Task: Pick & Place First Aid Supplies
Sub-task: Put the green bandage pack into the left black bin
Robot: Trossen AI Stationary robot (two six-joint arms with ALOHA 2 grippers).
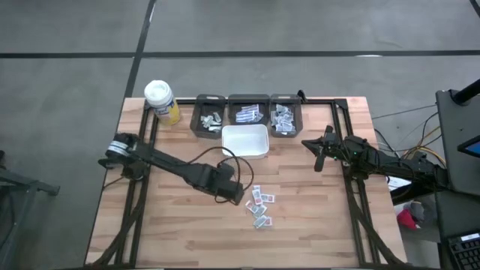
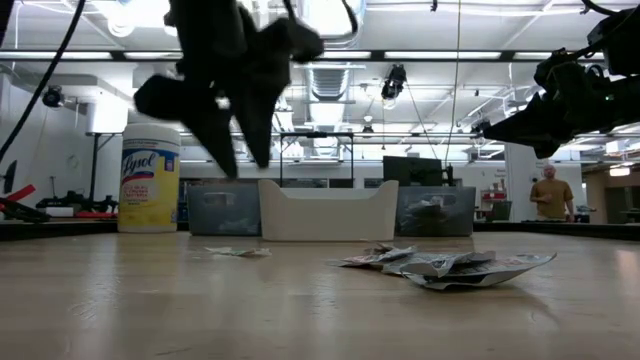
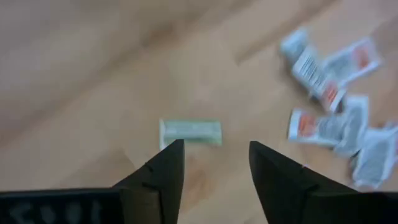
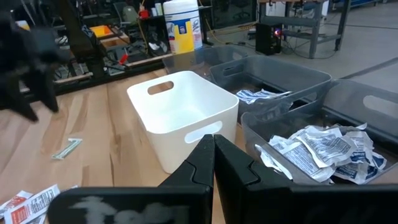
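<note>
Left gripper point(image 3: 214, 167) hangs with fingers spread above a green-printed packet point(image 3: 190, 131) at the frame's center; more packets point(image 1: 259, 207) lie lower center. Right gripper point(image 4: 214, 163), fingers pressed together, waits at right, near the white bin point(image 4: 180, 112).

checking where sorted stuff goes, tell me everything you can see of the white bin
The white bin is an open-topped, rounded-corner box that looks like smooth plastic, with a slot handle cut into each visible end wall. It stands upright on the wooden table, in front of the row of grey bins, next to the middle one. It appears empty, and neither hand touches it.
</note>
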